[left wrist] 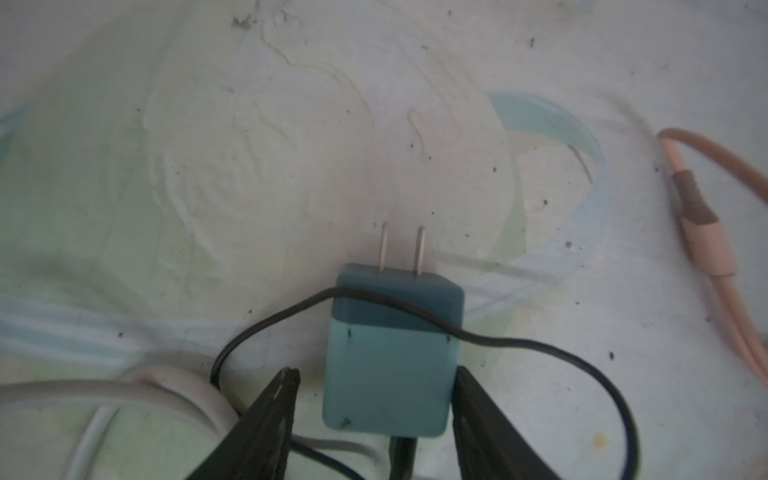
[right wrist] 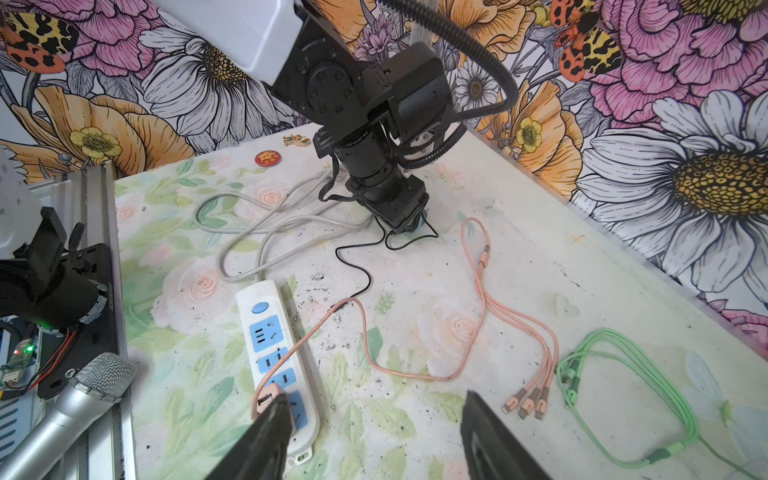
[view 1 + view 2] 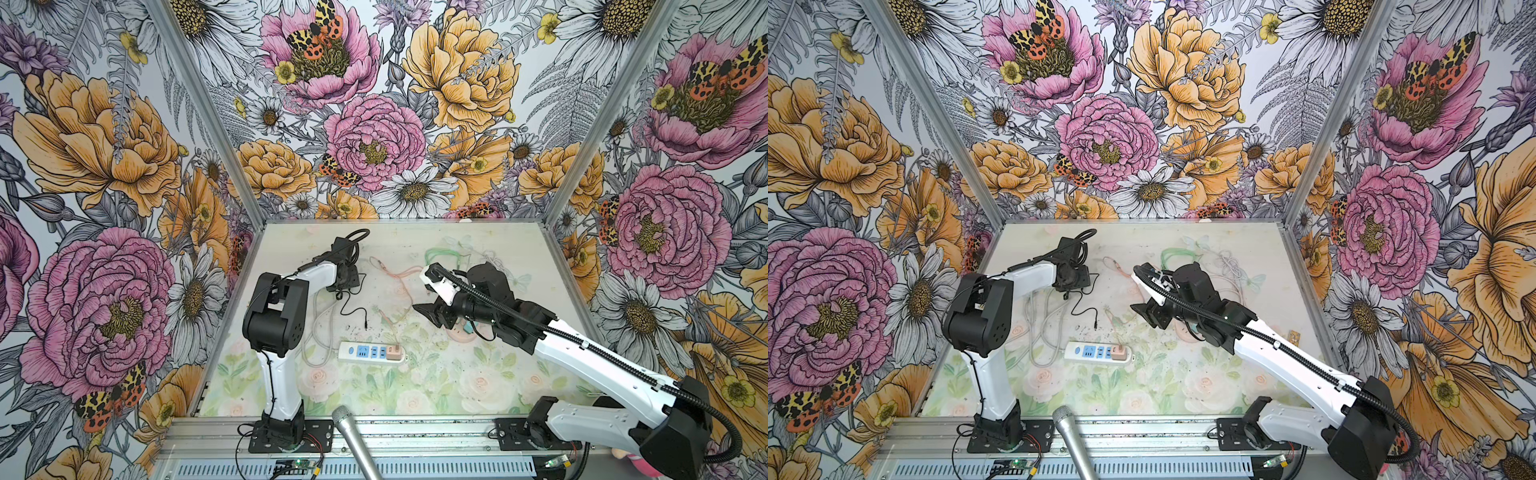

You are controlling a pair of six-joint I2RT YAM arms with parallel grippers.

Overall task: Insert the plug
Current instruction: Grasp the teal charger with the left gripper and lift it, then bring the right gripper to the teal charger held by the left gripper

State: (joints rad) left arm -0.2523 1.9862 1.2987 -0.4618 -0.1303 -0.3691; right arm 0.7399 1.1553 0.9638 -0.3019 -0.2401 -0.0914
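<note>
Overhead, both top views show two robot arms over a floral table mat (image 3: 374, 390). One white power strip (image 3: 372, 352) lies near the middle, with one pink adapter (image 3: 395, 352) seated at its right end. There the left gripper (image 3: 347, 282) hides the task's thing.

The left wrist view alone reveals it: one teal plug (image 1: 390, 361) lying flat on the mat, left of centre and farther back than the strip. Its two metal prongs point away from the gripper. The jaws straddle the plug unclenched, with a gap on one side, and one thin black wire (image 1: 519, 343) crosses its top.

The right wrist view shows the right gripper (image 2: 376, 397) spread wide and empty. It also shows one pink cable (image 2: 484, 259) ending in three tips, one green cable (image 2: 571, 376) and one silver microphone (image 2: 70, 407)
</note>
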